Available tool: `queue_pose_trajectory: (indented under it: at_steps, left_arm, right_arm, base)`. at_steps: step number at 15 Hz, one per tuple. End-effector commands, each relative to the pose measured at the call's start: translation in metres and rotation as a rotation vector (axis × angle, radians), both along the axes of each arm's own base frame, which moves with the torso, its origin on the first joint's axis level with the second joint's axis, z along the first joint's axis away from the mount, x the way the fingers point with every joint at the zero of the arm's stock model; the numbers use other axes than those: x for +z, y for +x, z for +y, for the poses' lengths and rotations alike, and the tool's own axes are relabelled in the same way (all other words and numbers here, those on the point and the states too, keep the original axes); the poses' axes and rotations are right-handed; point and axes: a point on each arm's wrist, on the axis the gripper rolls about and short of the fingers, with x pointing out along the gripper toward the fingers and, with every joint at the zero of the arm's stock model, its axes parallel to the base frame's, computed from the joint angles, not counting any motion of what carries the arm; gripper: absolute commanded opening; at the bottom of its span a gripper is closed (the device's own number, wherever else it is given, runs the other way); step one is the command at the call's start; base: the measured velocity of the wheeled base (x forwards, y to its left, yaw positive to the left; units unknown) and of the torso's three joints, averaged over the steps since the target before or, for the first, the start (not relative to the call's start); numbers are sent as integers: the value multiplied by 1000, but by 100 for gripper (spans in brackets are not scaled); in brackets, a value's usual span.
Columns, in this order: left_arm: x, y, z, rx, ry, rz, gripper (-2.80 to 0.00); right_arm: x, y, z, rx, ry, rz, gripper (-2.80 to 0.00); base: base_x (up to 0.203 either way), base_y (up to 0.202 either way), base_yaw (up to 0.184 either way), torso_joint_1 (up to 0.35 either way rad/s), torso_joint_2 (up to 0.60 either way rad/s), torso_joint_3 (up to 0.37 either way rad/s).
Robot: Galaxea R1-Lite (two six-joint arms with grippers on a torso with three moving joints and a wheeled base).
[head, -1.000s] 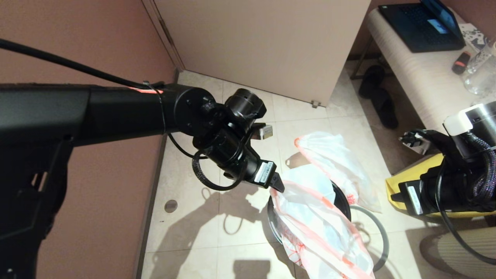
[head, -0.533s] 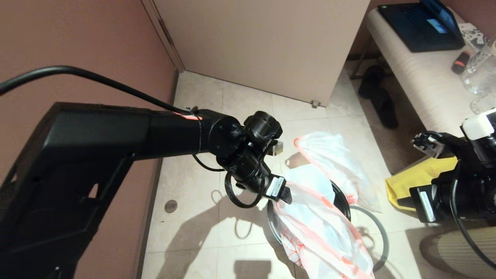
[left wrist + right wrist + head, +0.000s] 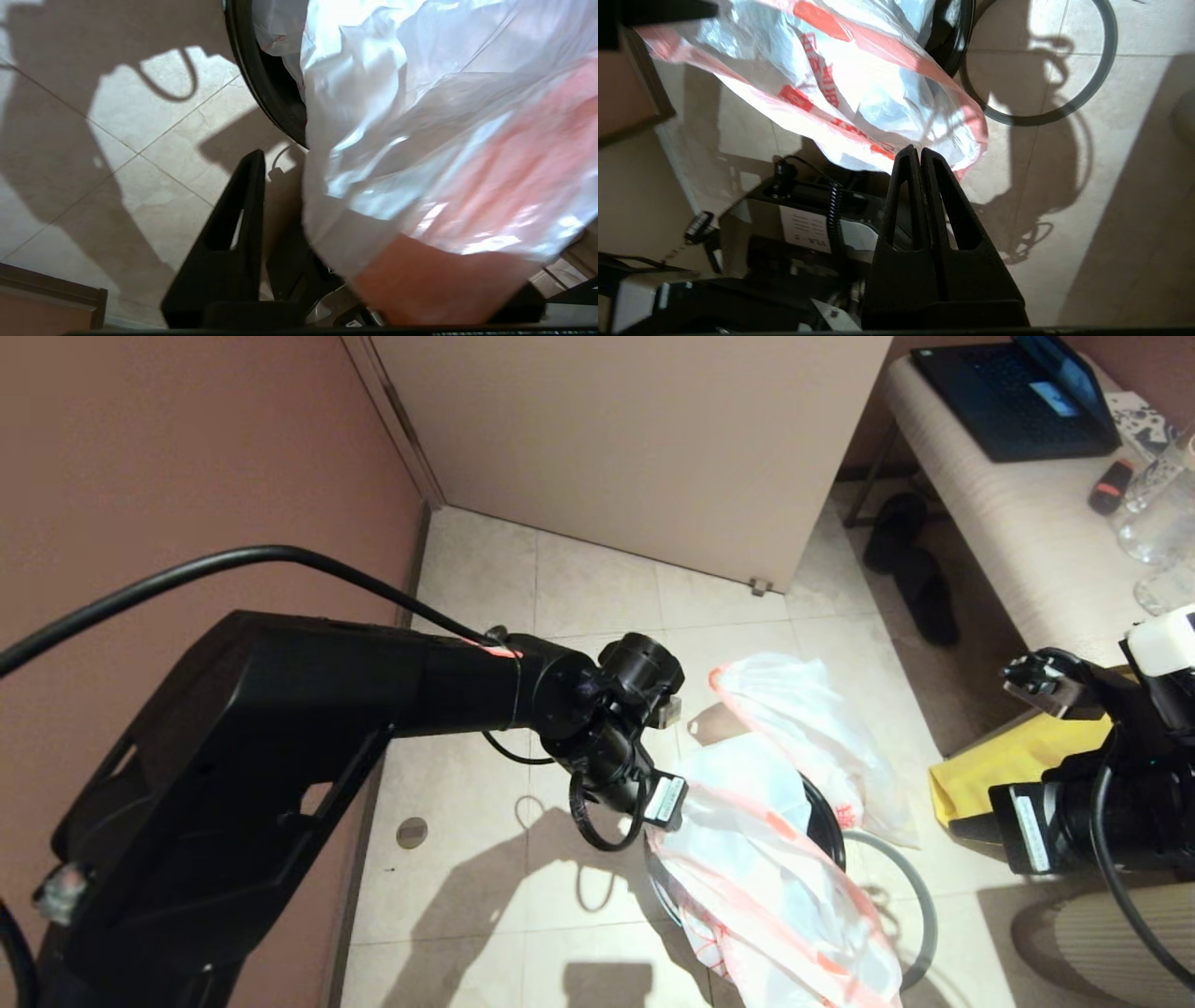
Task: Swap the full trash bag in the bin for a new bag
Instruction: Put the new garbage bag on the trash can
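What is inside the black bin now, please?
A white plastic bag with a pink band and red print sits in the bin and spills over its rim. The bin's bottom is covered.

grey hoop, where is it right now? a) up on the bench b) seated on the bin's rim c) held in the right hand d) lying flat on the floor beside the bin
d: the grey hoop lies flat on the floor tiles beside the black bin, partly hidden behind it in the head view, not seated on its rim.
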Motion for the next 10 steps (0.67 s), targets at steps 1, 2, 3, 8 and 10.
queue_pose_trajectory:
  at_steps: [1, 2, 3, 8, 10]
  left_arm:
    - [-13, 6, -2, 6, 18, 21, -280]
    - [-13, 6, -2, 8, 17, 21, -280]
    - [-12, 6, -1, 9, 16, 20, -280]
    - [22, -10, 5, 0, -62, 4, -280]
    - [36, -13, 11, 1, -93, -9, -280]
  right_arm:
    - [-9, 1, 1, -20, 20, 14, -280]
    - [-16, 1, 1, -18, 22, 11, -280]
    - [-24, 2, 3, -9, 26, 9, -280]
    - [-59, 15, 28, 117, 57, 11, -280]
    - [-76, 22, 46, 149, 42, -29, -280]
  base:
    - [0, 0, 0, 0, 0, 0]
    - [0, 0, 0, 0, 0, 0]
    - [0, 0, 0, 0, 0, 0]
    - [0, 0, 0, 0, 0, 0]
    - [0, 0, 0, 0, 0, 0]
